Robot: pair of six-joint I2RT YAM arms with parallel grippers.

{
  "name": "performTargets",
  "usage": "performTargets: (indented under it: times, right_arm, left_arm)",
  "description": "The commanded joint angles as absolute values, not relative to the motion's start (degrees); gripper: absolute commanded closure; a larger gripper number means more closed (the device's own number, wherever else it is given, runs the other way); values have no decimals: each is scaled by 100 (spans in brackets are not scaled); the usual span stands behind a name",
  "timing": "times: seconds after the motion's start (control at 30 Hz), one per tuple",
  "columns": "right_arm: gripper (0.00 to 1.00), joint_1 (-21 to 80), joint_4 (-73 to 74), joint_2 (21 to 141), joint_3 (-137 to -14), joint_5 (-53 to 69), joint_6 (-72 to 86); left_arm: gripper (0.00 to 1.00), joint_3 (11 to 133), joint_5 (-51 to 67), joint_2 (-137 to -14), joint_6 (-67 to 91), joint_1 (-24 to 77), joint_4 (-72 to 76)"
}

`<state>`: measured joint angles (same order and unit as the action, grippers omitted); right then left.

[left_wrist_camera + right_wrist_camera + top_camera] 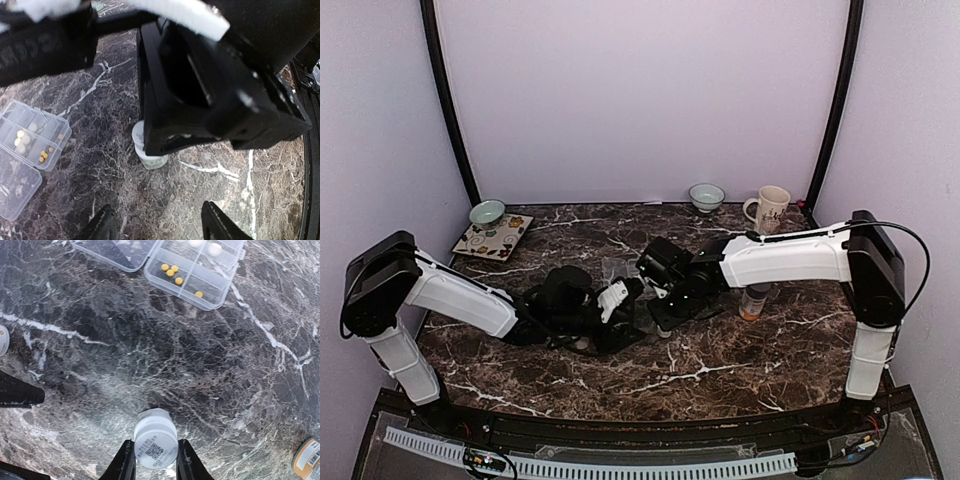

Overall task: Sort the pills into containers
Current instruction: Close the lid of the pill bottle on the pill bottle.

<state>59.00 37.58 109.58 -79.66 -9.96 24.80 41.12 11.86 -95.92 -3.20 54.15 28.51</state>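
ok so the right hand is clenched on a small white bottle, one finger on each side and both touching it, with the QR-code label facing the wrist camera. From the left wrist view that bottle sits low against the dark marble worktop, right under the right hand's black body. I honestly can't tell if it's resting on the stone or just off it. The left hand is released, fingers spread wide with only worktop showing between them, and it's pointed at the bottle from close by. The pill box lies flat on the worktop, well apart from the bottle, with its clear lid flipped open and lying flat beside it. The white pills are inside it, a few round cream ones bunched together in one compartment. The neighbouring compartments hold a handful of little yellow pills. An orange bottle stands upright under the right forearm, off to the right of both hands. Along the back of the worktop there's a mug with a small bowl just beside it. Over in the back left corner a pale green bowl sits at the far corner of a patterned square plate.
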Motion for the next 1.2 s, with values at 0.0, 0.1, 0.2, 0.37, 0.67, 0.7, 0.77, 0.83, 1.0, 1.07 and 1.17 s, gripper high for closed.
performTargets:
  times: [0.0, 0.1, 0.2, 0.37, 0.67, 0.7, 0.77, 0.83, 1.0, 1.07, 1.17]
  right_arm:
    - [73, 5954, 3641, 10977, -7739, -1018, 2568]
    - [73, 5951, 3636, 10954, -7706, -1016, 2545]
    - [73, 5954, 3578, 10905, -7635, -994, 2536]
    - [73, 5959, 3468, 10803, -7443, -949, 2540]
    - [73, 5959, 3331, 10723, -7313, -907, 2479]
    - [73, 5959, 3323, 10716, -7313, -899, 2479]
    - [73, 5961, 3293, 10706, -7308, -869, 2479]
    - [74, 5959, 3251, 10695, -7304, -826, 2479]
    - [73, 5959, 3192, 10709, -7304, -747, 2464]
    - [74, 5959, 3167, 10714, -7296, -723, 2461]
    - [74, 5959, 3126, 10706, -7265, -714, 2482]
  left_arm:
    - [39, 4255, 1234, -9818, -289, 5379, 3042]
    - [39, 4279, 1221, -9984, -287, 5379, 3240]
    - [38, 4377, 1246, -10210, -248, 5379, 3452]
    - [39, 4590, 1240, -10597, -138, 5379, 3785]
    - [38, 4955, 1336, -11114, 43, 5393, 4015]
    - [38, 4948, 1336, -11140, 62, 5392, 4050]
    - [39, 4940, 1336, -11182, 93, 5396, 4154]
    - [39, 4954, 1336, -11239, 122, 5396, 4260]
    - [39, 4992, 1257, -11450, 196, 5396, 4492]
    - [39, 4965, 1238, -11509, 266, 5396, 4649]
    - [40, 4833, 1100, -11600, 443, 5396, 5034]
